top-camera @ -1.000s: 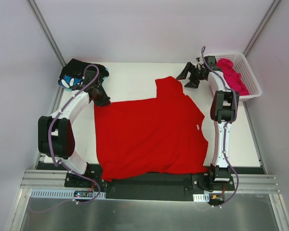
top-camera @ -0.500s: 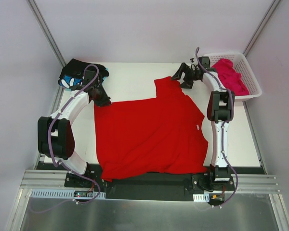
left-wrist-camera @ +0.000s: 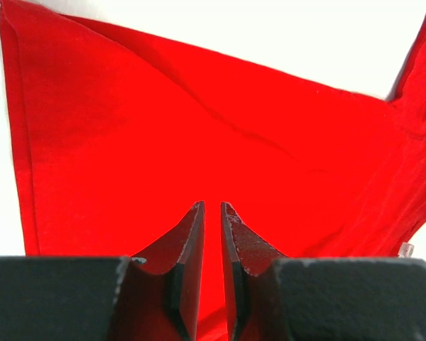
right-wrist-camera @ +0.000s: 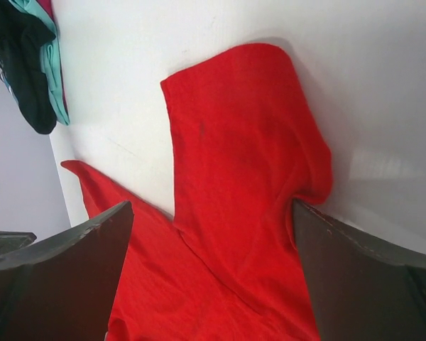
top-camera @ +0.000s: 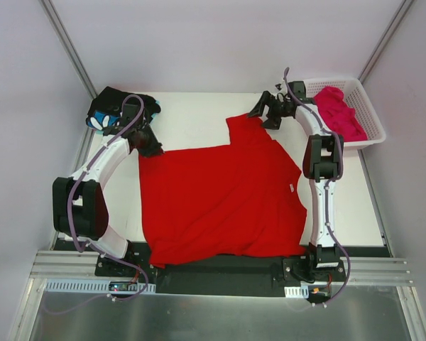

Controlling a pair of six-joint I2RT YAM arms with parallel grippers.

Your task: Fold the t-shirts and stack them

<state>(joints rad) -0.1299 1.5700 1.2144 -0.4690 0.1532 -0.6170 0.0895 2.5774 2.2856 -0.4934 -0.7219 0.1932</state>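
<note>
Red t-shirt [top-camera: 220, 199] lies spread flat mid-table [top-camera: 199, 114], hem to the left, collar to the right, one sleeve pointing to the far side. Left hand [top-camera: 149, 145] sits at the shirt's far-left corner. Its fingers [left-wrist-camera: 188, 249] are pressed almost together with a thin slit between them; cannot tell if any cloth is nipped. Right hand [top-camera: 264, 117] hangs over the far sleeve, fingers spread wide to either side of it, nothing held. Black flower-print t-shirt [top-camera: 110, 110] is bunched at the table's far-left corner. Magenta-pink t-shirt [top-camera: 341, 110] lies heaped in the white basket [top-camera: 373, 131] at far right.
</note>
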